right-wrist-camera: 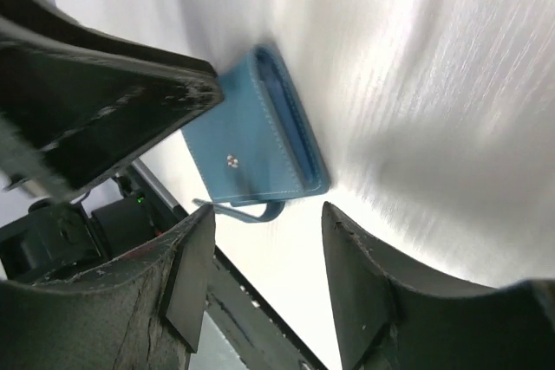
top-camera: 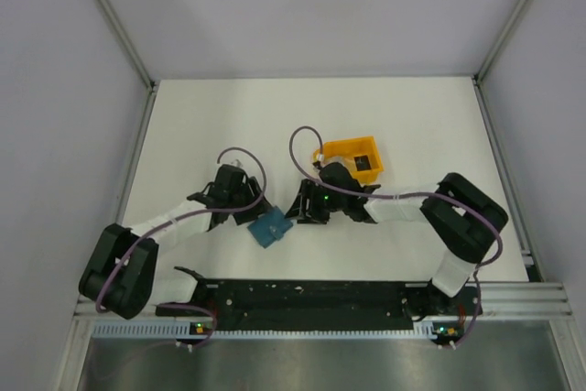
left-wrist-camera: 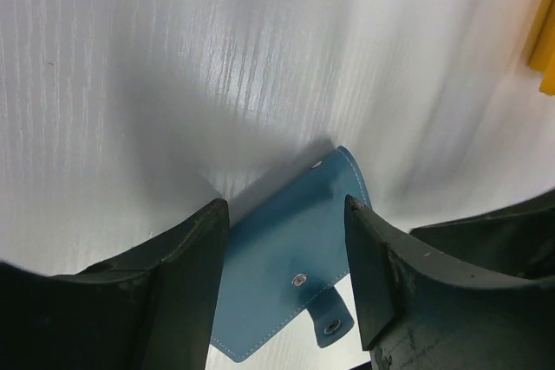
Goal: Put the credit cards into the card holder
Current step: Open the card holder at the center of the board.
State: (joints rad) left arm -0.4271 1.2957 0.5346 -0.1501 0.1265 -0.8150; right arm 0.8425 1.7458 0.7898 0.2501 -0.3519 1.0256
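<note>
The teal-blue card holder [top-camera: 269, 228] lies flat on the white table between my two grippers, its snap tab loose. My left gripper [top-camera: 251, 213] is open and empty just left of it. In the left wrist view the holder [left-wrist-camera: 290, 253] lies below and between the spread fingers [left-wrist-camera: 195, 275]. My right gripper [top-camera: 296, 214] is open and empty just right of the holder. In the right wrist view the holder [right-wrist-camera: 251, 136] lies beyond the fingertips, slot edge towards me. A dark card [top-camera: 365, 163] lies in the orange tray [top-camera: 341, 147]. Other cards are hidden.
The orange tray stands behind the right gripper, and its corner shows in the left wrist view [left-wrist-camera: 546, 45]. The left gripper's black body [right-wrist-camera: 95, 93] fills the upper left of the right wrist view. The black base rail [top-camera: 311, 295] runs along the near edge.
</note>
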